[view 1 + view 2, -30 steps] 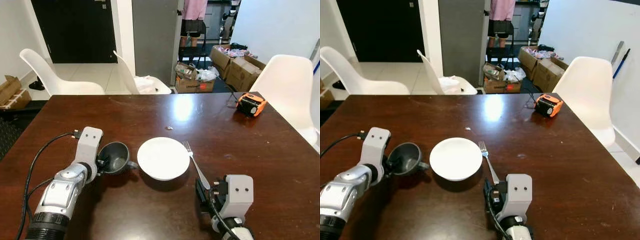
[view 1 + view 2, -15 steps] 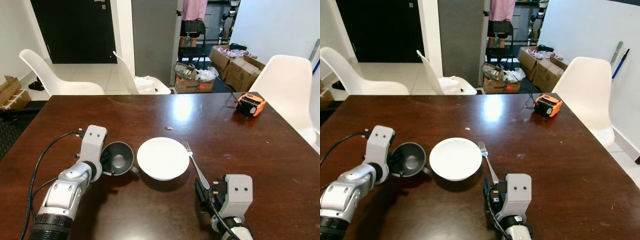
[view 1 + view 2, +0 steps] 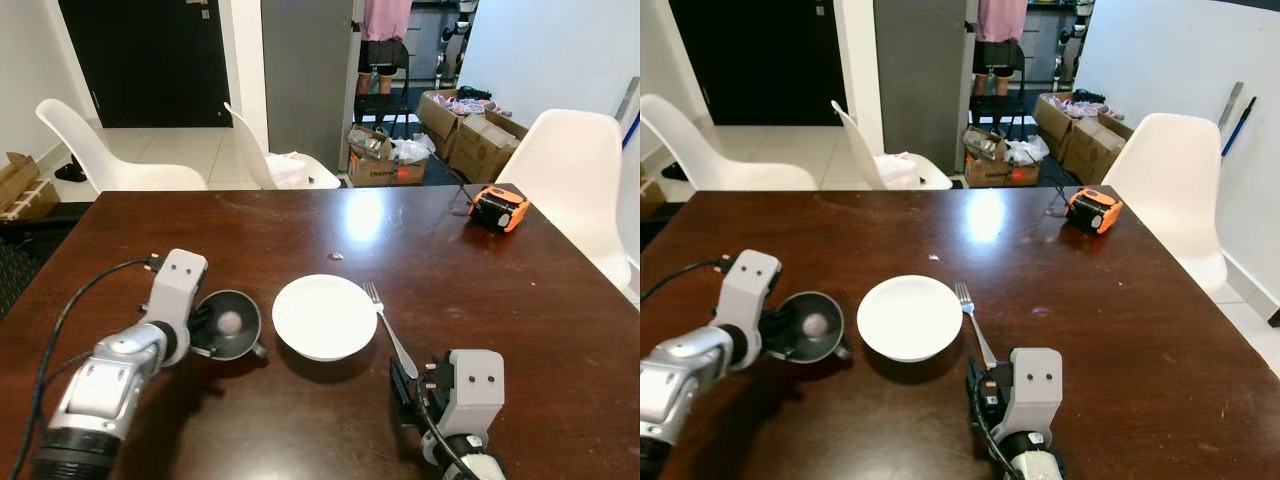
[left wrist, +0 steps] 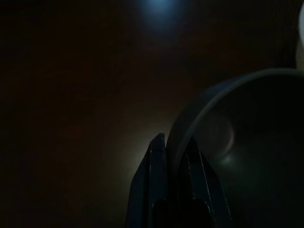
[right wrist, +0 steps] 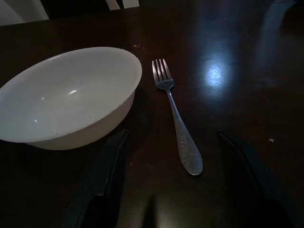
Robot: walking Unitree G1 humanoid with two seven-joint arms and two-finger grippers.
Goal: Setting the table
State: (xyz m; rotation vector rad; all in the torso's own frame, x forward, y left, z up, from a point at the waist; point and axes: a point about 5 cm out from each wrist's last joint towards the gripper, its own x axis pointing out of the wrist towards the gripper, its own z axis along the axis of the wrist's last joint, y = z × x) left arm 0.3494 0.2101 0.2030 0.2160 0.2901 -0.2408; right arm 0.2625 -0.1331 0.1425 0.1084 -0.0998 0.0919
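Note:
A white bowl sits in the middle of the dark wooden table. A silver fork lies just right of it, tines pointing away from me. Left of the bowl is a dark grey cup, mouth turned up toward me. My left gripper is shut on its left rim, and the left wrist view shows one finger outside the wall. I cannot tell if the cup touches the table. My right gripper stands open near the table's front edge, its fingers on either side of the fork's handle end.
An orange and black device lies at the table's far right. White chairs stand at the far left, the far middle and the right. Beyond the table are cardboard boxes and a person in a doorway.
My left gripper has carried the grey cup slightly left and toward me, and tipped its mouth more upward. The right arm, bowl and fork have not moved.

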